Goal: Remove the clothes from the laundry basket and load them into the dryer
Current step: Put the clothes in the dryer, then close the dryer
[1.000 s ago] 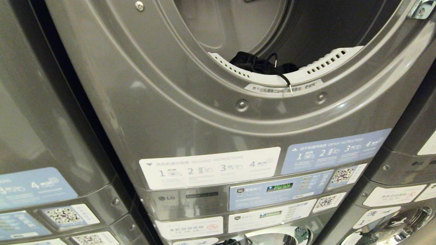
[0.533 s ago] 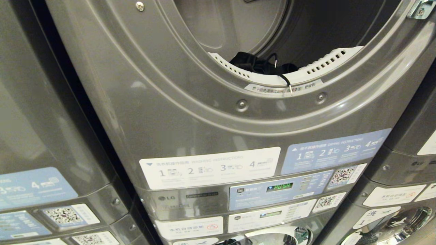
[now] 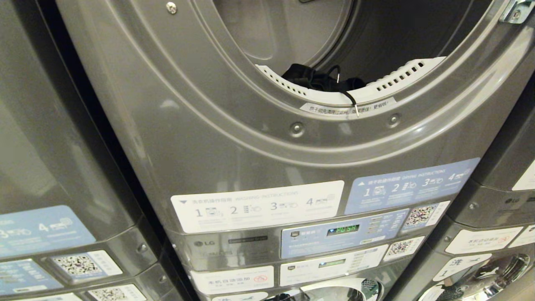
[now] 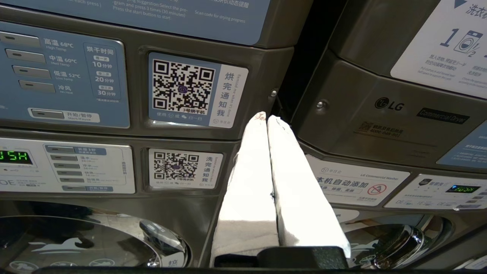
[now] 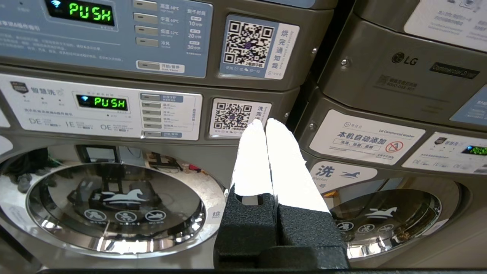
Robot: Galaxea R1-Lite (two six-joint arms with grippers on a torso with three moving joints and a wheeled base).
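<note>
The grey dryer (image 3: 234, 138) fills the head view, its round door opening at the top. Black clothes (image 3: 322, 79) lie in the drum just behind the white perforated rim (image 3: 401, 77). A thin black drawstring (image 3: 351, 100) hangs out over that rim. Neither arm shows in the head view. My left gripper (image 4: 266, 117) is shut and empty, its white fingers pointing at the seam between two machines. My right gripper (image 5: 264, 122) is also shut and empty, held low before the washer control panel (image 5: 102, 106). The laundry basket is out of view.
A washer door (image 5: 114, 209) with a chrome ring sits below the dryer. Similar stacked machines stand close on the left (image 3: 42, 167) and the right (image 3: 501, 200). Instruction labels (image 3: 259, 205) and QR stickers cover the middle band.
</note>
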